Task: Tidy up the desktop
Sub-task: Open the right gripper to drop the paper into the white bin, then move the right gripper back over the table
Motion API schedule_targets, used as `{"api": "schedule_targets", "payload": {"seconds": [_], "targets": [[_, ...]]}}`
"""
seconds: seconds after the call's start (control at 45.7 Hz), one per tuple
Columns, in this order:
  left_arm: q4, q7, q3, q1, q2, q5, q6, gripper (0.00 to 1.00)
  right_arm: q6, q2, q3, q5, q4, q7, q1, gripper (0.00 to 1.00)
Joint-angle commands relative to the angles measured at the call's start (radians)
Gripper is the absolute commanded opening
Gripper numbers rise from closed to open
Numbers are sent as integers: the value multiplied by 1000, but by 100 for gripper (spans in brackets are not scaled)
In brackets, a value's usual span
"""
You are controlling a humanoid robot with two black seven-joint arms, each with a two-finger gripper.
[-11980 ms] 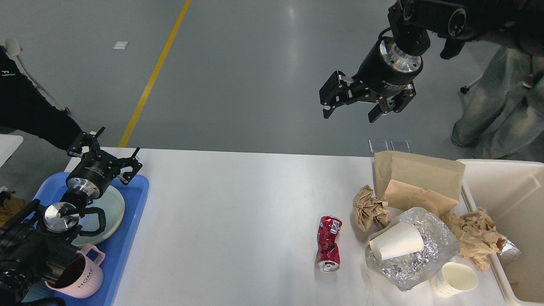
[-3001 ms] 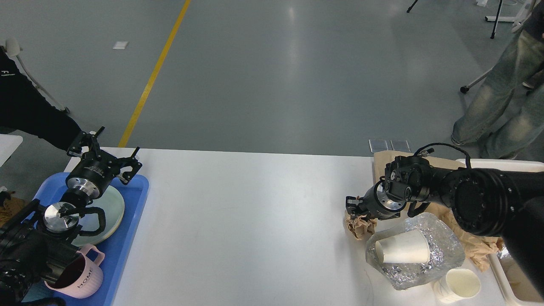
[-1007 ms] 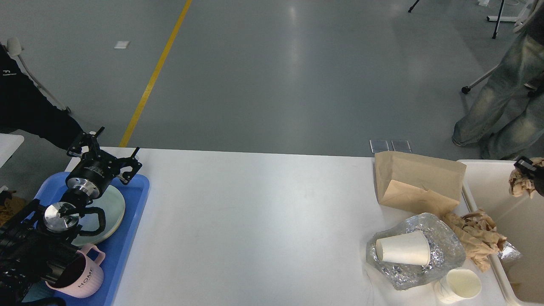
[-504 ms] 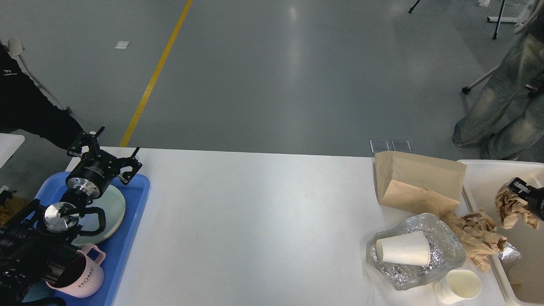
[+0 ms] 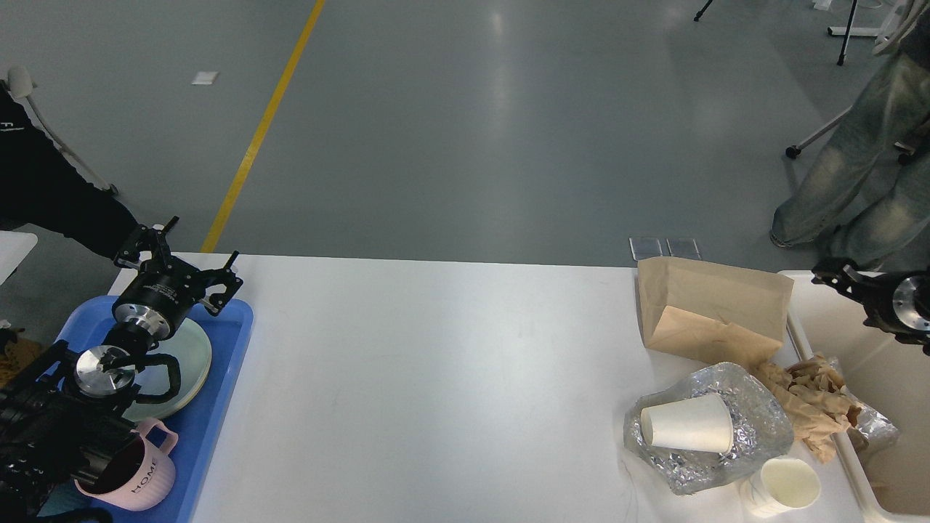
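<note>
The white desktop [image 5: 436, 378] fills the lower view. At its right end lie a flat brown paper bag [image 5: 712, 305], a crumpled brown paper [image 5: 806, 392] and a sheet of foil [image 5: 755, 436] with a white paper cup [image 5: 686, 425] on its side on it. A second cup [image 5: 781, 487] stands upright at the front. My right gripper [image 5: 846, 298] hangs open and empty over the beige bin [image 5: 803, 290] at the right edge. Over the far end of the blue tray [image 5: 225, 378], my left gripper [image 5: 182, 256] is open and holds nothing.
The tray holds a pale green plate [image 5: 192, 356] and a pink mug [image 5: 138, 465]. A person in jeans [image 5: 850, 174] stands on the floor beyond the table's right end. A yellow line [image 5: 261, 127] runs across the grey floor.
Half a second ago my right gripper held a crumpled paper ball over the bin; now it is open, raised slightly, and the ball is out of sight. The left arm has not moved.
</note>
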Motion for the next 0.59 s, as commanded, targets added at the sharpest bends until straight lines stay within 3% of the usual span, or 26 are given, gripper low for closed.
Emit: {"api": "schedule_targets", "payload": {"seconds": [0.0,0.197,0.46,0.569], "targets": [[0,0,0,0,0,0,0,97,70,22,-18,3,101,-3,161,100],[0,0,0,0,0,0,0,97,103,71,-71,2,284,-3,403,100],[0,0,0,0,0,0,0,97,107,335,-344,5,325,-3,546,100],[0,0,0,0,0,0,0,97,181,433,-416,6,380,-4,563,100]]}}
